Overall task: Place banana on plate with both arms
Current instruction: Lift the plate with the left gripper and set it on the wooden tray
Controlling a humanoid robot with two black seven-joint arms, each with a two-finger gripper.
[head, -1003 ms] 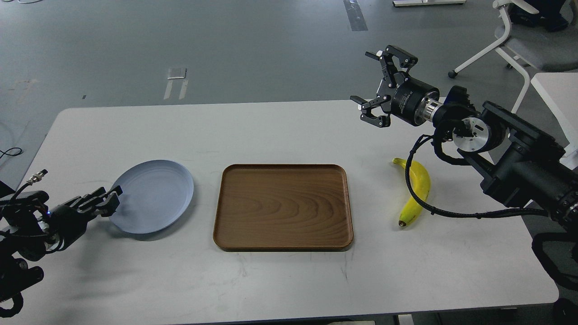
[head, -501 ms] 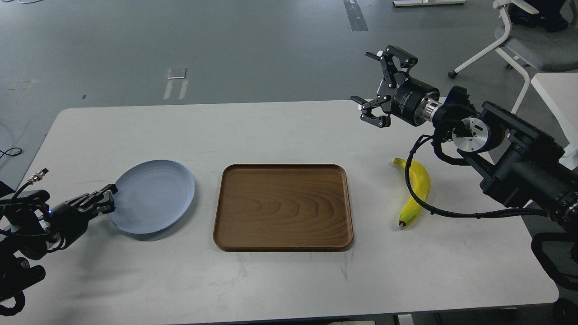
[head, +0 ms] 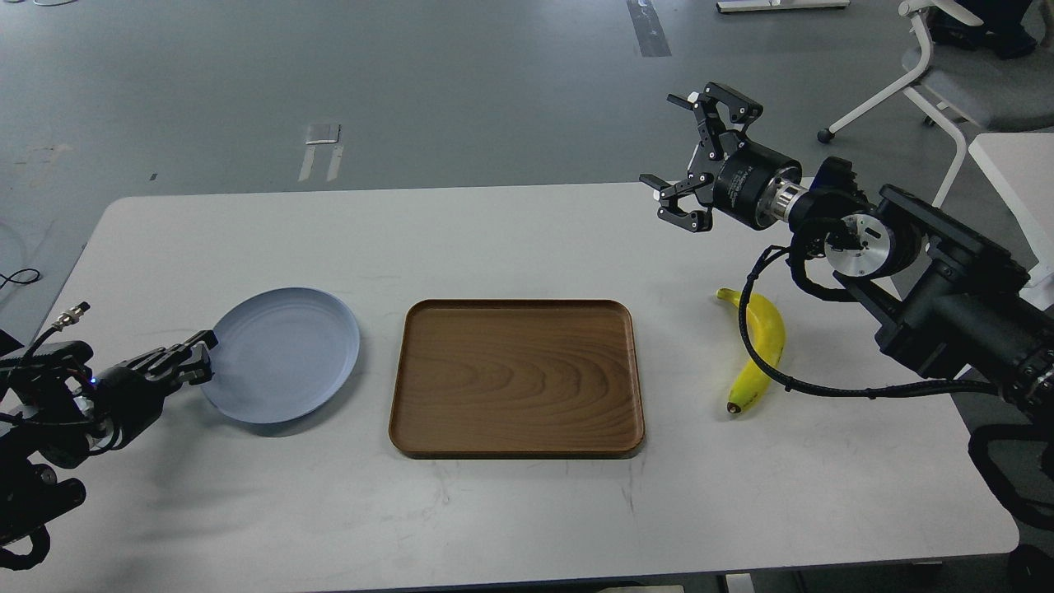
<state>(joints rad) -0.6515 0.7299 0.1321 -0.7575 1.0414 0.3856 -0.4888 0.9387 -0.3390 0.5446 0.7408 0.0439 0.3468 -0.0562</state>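
Observation:
The pale blue-grey plate (head: 288, 350) is at the left of the white table, with a shadow under its near edge. My left gripper (head: 196, 362) is closed on the plate's left rim. The yellow banana (head: 764, 329) lies on the table to the right of the tray, dark tip toward me; a black cable of my right arm crosses in front of it. My right gripper (head: 690, 156) is open and empty, held high over the table's far right edge, well away from the banana.
A rectangular brown wooden tray (head: 516, 377) lies in the middle of the table (head: 494, 239), between plate and banana. A white chair (head: 947, 74) and another white table edge (head: 1017, 177) stand beyond the far right.
The plate has shifted a little to the right with my left gripper at its rim. My right arm and the banana have not moved.

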